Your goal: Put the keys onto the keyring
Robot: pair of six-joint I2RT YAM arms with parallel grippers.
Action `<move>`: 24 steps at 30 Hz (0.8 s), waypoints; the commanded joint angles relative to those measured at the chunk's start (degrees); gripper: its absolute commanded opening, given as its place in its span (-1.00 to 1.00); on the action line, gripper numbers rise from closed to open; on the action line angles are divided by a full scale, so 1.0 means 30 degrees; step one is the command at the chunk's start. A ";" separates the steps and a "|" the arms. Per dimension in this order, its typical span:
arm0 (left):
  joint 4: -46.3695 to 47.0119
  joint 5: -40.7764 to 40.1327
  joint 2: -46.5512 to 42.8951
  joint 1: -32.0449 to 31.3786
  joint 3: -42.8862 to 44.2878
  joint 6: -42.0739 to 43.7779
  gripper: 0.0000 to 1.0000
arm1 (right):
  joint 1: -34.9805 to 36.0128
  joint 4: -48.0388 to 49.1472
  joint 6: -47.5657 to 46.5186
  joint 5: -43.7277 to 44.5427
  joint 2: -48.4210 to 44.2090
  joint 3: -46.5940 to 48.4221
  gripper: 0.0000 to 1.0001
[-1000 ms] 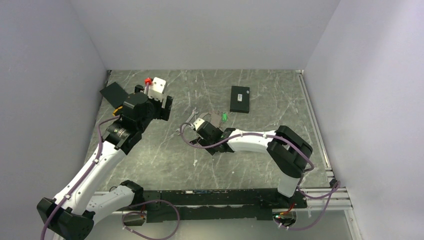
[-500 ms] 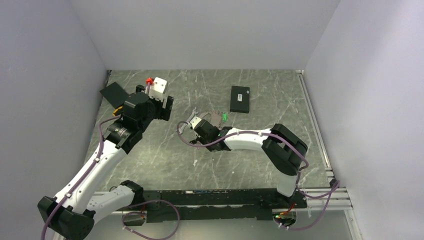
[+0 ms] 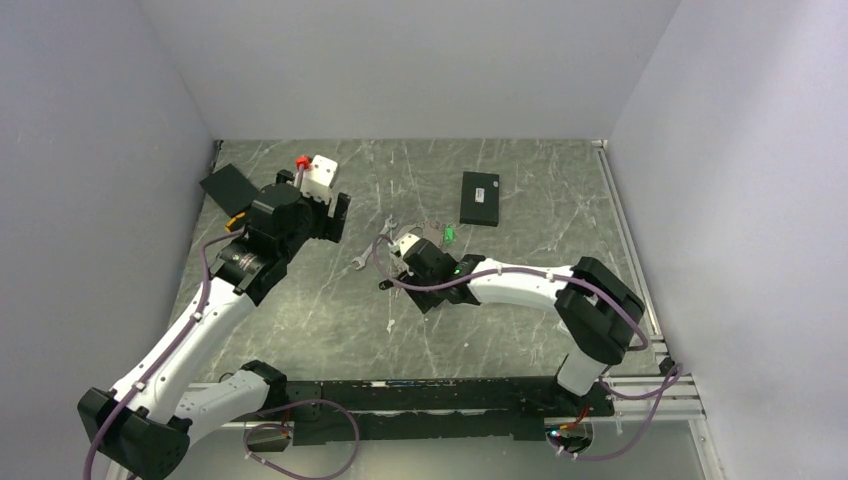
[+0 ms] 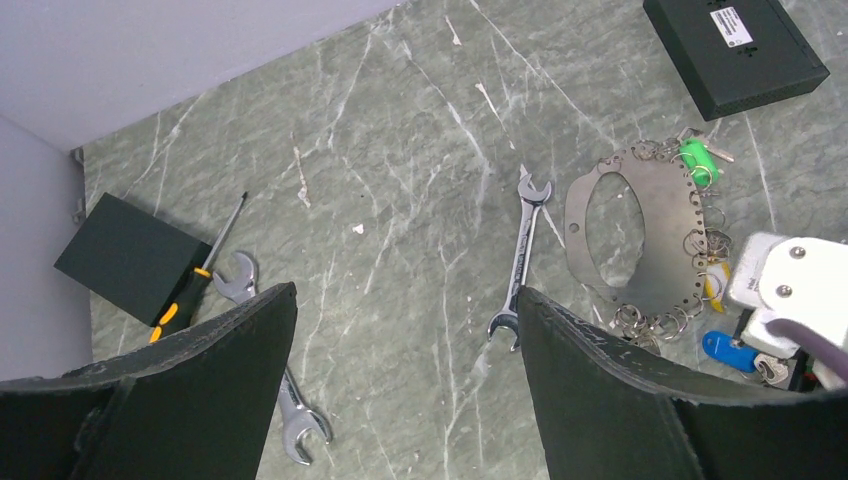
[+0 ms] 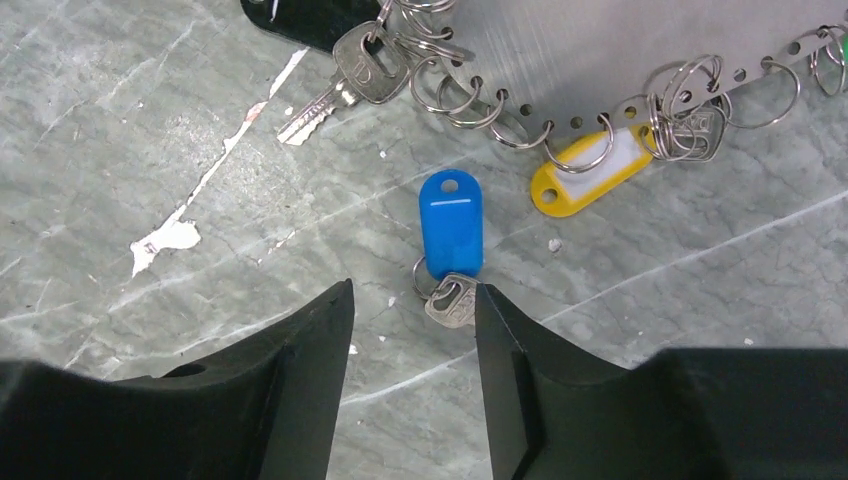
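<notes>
The keyring (image 4: pixel 640 235) is a flat silver oval plate rimmed with small rings, lying mid-table; its edge (image 5: pixel 600 50) fills the top of the right wrist view. On its rings hang a silver key (image 5: pixel 365 65), a yellow tag (image 5: pixel 590 170) and a green tag (image 4: pixel 700 160). A blue-tagged key (image 5: pixel 452 228) lies loose on the table just below the plate, its small metal key (image 5: pixel 452 302) touching my right fingertip. My right gripper (image 5: pixel 413 290) is open low over the table, holding nothing. My left gripper (image 4: pixel 405 292) hovers open high to the left.
A silver wrench (image 4: pixel 522 250) lies left of the keyring. Another wrench (image 4: pixel 285 400) and a screwdriver (image 4: pixel 195 280) lie beside a black box (image 4: pixel 125 255) at far left. A second black box (image 3: pixel 480 197) sits behind the keyring.
My right arm's elbow has swung to the right and its wrist has shifted slightly right near the keyring. The left arm has barely moved.
</notes>
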 commanded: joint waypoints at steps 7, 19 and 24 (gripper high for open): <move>0.0499 0.0504 0.0023 -0.0080 0.0142 -0.0040 0.72 | -0.1120 0.0194 0.0792 -0.1464 -0.0679 -0.0923 0.22; 0.0435 0.0500 0.0111 -0.0109 0.0156 -0.0039 0.71 | -0.2162 -0.0079 -0.0361 -0.2528 0.1466 -0.0420 -0.12; 0.0507 0.0394 0.0075 -0.0110 0.0125 0.0034 0.71 | -0.2163 -0.0081 -0.0305 -0.3644 0.1842 -0.0549 -0.62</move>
